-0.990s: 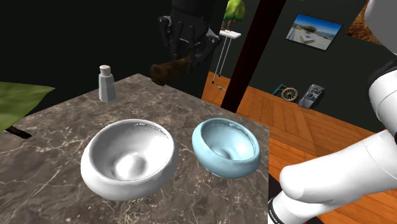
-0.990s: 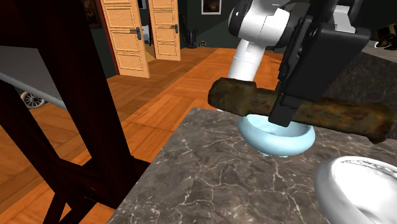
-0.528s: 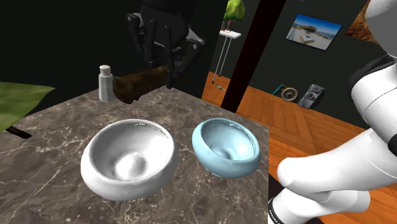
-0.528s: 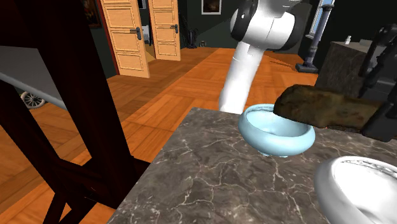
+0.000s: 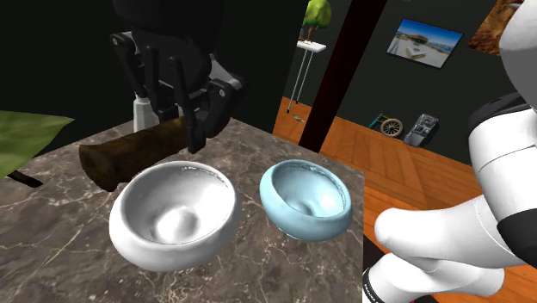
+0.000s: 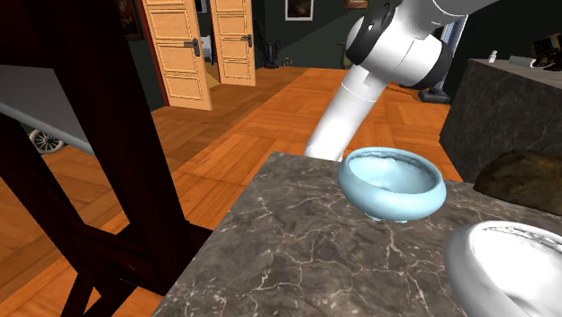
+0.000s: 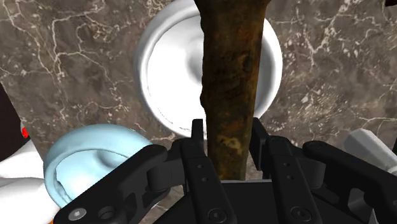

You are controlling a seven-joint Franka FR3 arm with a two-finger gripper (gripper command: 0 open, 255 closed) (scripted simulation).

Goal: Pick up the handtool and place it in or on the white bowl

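Claw (image 5: 196, 136): narrow, clamped on the tool; fingers (image 7: 198, 135) press both sides of the shaft.
Tool (image 5: 129, 157): long rusty-brown bar, off the worktop (image 5: 52, 215), gripped near its middle as far as shows.
Long axis: roughly level, running out from the claw toward the shoulder view's left. In the wrist view the tool (image 7: 232, 76) runs straight away from the fingers.
White bowl (image 5: 172, 211): under the free length of the bar. In the wrist view the bar crosses the white bowl (image 7: 159, 63) from the rim nearest the claw past the far rim.
Key relation: bar over the bowl, claw itself near the rim's edge rather than over the centre.
Blue bowl (image 5: 305, 198): just beside the white bowl, on its stand side, apart from the tool.
Shaker (image 5: 140, 112): small, white, upright behind the claw, near the bar.
Step, judged: carry about complete; lower and release remain.
Fit, judged: bar looks longer than the bowl's mouth, so it likely ends up resting across the rim.
Risk, judged: one end tipping off; shaker nudged.
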